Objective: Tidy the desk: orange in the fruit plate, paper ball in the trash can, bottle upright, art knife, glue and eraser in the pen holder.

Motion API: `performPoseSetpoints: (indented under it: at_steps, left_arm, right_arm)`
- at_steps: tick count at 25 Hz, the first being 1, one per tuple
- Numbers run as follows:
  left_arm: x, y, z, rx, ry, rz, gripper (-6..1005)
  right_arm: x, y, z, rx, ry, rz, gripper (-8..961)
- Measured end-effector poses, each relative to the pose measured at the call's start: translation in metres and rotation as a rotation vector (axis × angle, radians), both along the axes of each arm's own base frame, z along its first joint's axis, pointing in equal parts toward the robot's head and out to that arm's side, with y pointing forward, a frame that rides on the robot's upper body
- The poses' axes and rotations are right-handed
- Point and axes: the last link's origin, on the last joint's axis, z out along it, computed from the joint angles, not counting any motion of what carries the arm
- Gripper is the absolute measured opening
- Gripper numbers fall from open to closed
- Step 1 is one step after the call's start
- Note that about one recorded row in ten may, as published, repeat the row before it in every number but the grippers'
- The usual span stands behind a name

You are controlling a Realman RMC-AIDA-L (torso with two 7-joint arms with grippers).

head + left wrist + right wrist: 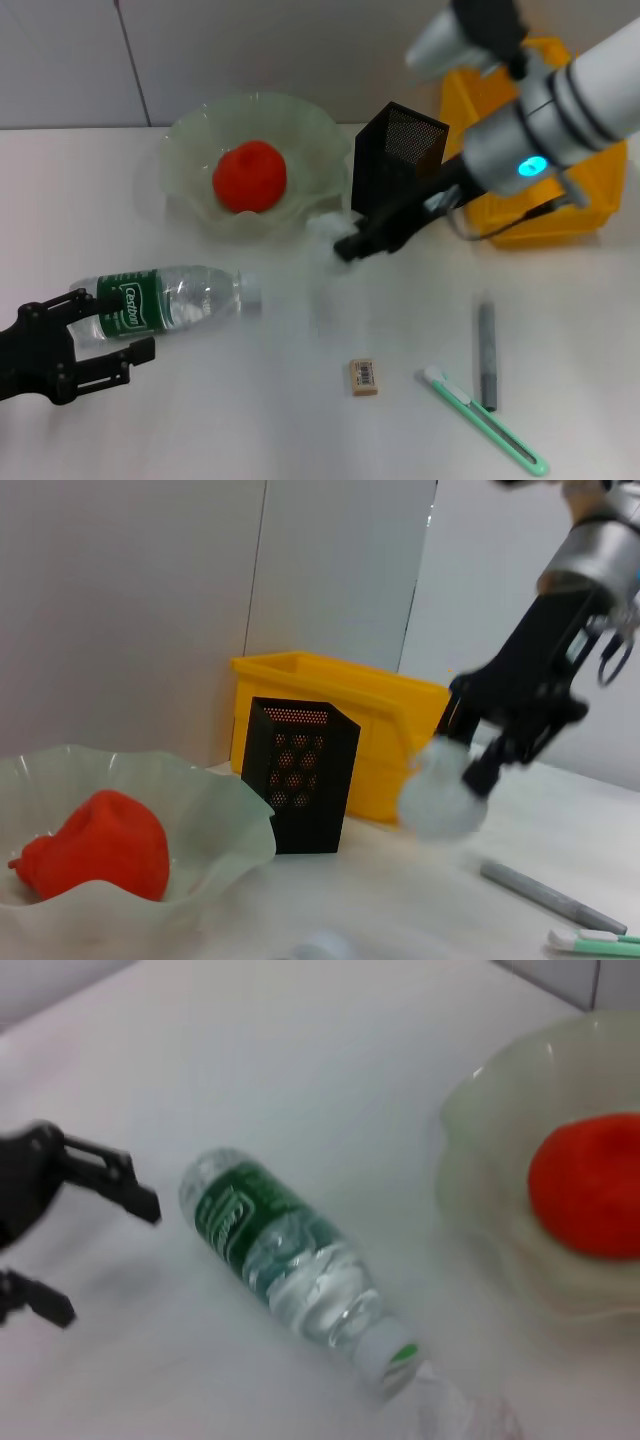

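Observation:
The orange [250,175] lies in the pale green fruit plate [190,140]. A clear bottle [170,298] with a green label lies on its side at the front left. My left gripper [125,326] is open at the bottle's base end, its fingers [120,1175] just off the bottle [285,1260]. My right gripper [346,243] is shut on the white paper ball [324,225], lifted beside the black mesh pen holder [398,150]. In the left wrist view the paper ball [438,792] hangs from that right gripper [472,770]. The eraser [364,376], grey glue stick [486,350] and green art knife [485,420] lie at the front right.
A yellow trash can [545,215] stands at the back right, behind my right arm and next to the pen holder [300,775]. A wall runs along the back of the white desk.

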Motion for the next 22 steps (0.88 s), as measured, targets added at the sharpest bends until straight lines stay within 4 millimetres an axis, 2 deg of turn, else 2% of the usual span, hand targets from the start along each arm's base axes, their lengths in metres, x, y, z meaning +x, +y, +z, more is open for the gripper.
performPoseSetpoints:
  at_steps: [4,7,13,17,22]
  left_arm:
    - [0.002,0.002,-0.002,-0.006,-0.002,-0.007,719]
    - [0.003,0.002,-0.002,-0.007,-0.002,-0.009,717]
    - [0.005,0.004,-0.003,-0.012,-0.005,-0.012,713]
    - [0.007,0.006,-0.003,-0.013,-0.006,-0.017,711]
    - [0.007,0.007,-0.003,-0.013,-0.006,-0.017,708]
  right_arm:
    - [0.000,0.002,0.037,0.056,0.052,-0.032,317]
    - [0.008,0.007,0.070,0.143,0.100,-0.071,316]
    - [0.038,0.025,0.131,0.359,0.151,-0.179,322]
    - [0.055,0.034,0.149,0.477,0.123,-0.220,352]
    - [0.068,0.044,0.157,0.578,0.074,-0.252,389]
